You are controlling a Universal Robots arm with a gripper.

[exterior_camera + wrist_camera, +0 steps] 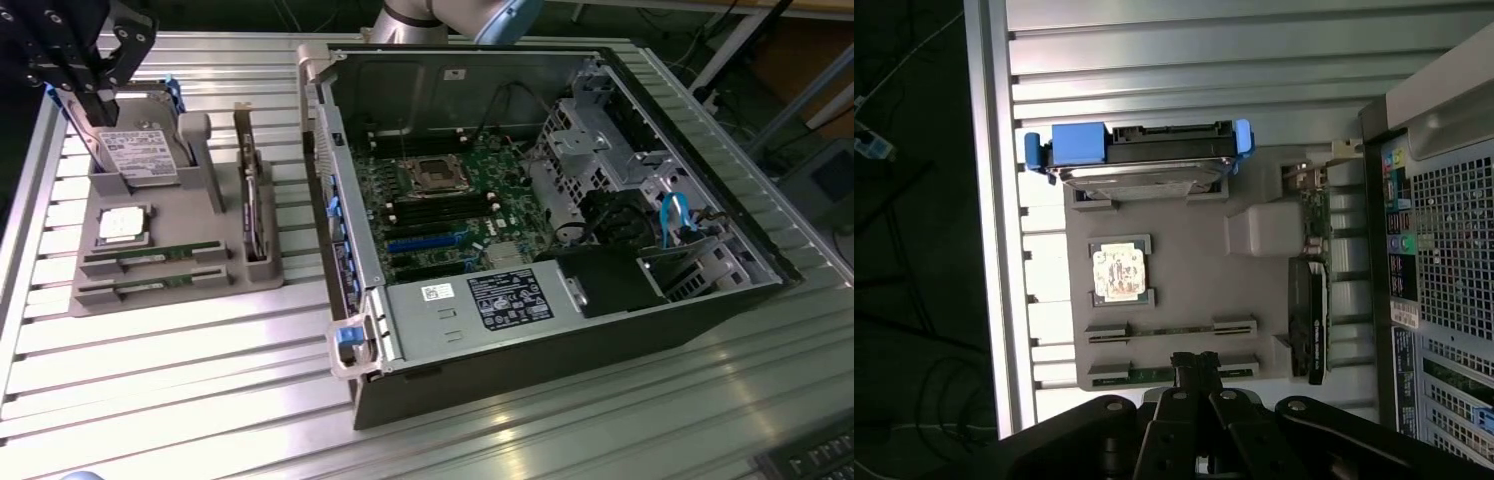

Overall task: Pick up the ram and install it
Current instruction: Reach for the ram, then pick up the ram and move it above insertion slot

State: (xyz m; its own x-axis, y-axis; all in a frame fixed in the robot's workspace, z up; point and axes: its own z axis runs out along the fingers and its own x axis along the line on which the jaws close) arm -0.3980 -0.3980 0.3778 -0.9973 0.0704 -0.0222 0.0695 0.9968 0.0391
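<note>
A slatted aluminium table (174, 370) (1204, 60) carries everything. The biggest thing on it is an open black computer case (534, 375) (1444, 200) lying on its side, and the green motherboard (454, 215) shows inside. A silver power supply (461, 310) sits in the case with a black label and a white barcode sticker, but the print on both is too small to read.

Beside the case, toward the exterior view's left, is a grey parts tray (200, 225) (1194, 270). On it a silver hard drive (134, 155) (1139, 175) stands in a blue caddy, and its white label cannot be read either. An expansion card (251, 205) (1309, 310) stands on edge in a slot along the side of the tray nearest the case. The square silver processor (123, 222) (1119, 275) lies flat in its own pocket.

Next to the processor, two green sticks lie parallel in grooves. One ram stick (150, 258) (1172, 329) is nearer the processor, and the other ram stick (150, 285) (1144, 376) lies at the tray's outer edge. Both are untouched.

The black gripper (96, 105) (1194, 365) hangs above the tray with its fingers pressed together and nothing between them. In the wrist view its tips line up over the outer stick.
</note>
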